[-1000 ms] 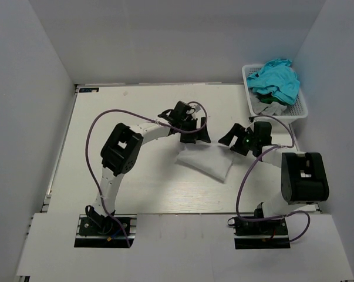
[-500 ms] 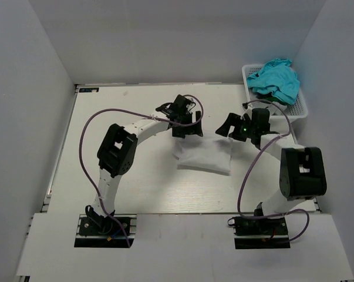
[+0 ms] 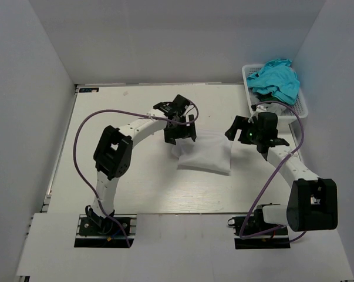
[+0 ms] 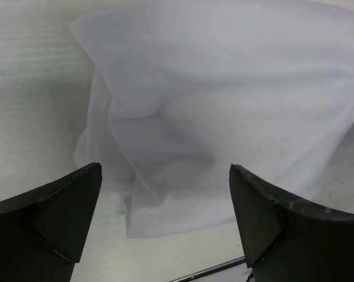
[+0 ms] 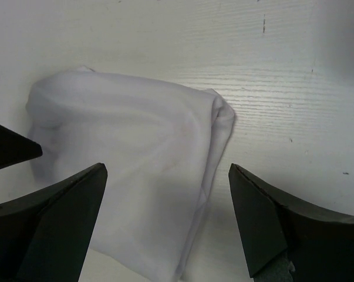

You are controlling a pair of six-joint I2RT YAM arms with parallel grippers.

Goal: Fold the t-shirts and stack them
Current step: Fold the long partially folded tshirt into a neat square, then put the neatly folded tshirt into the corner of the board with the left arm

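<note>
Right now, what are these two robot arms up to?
They are folding t-shirts. A white t-shirt lies roughly folded, a bit rumpled, in the middle of the table. The left gripper and the right gripper hover over its two ends, both open and holding nothing. More clothes, with a teal garment on top, wait in a white basket at the far right.

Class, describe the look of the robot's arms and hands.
Left arm and right arm: white links, boxy black joints, a looping purple cable each. The black left hand and black right hand have wedge-shaped fingers. A green light glows near the right hand.
</note>
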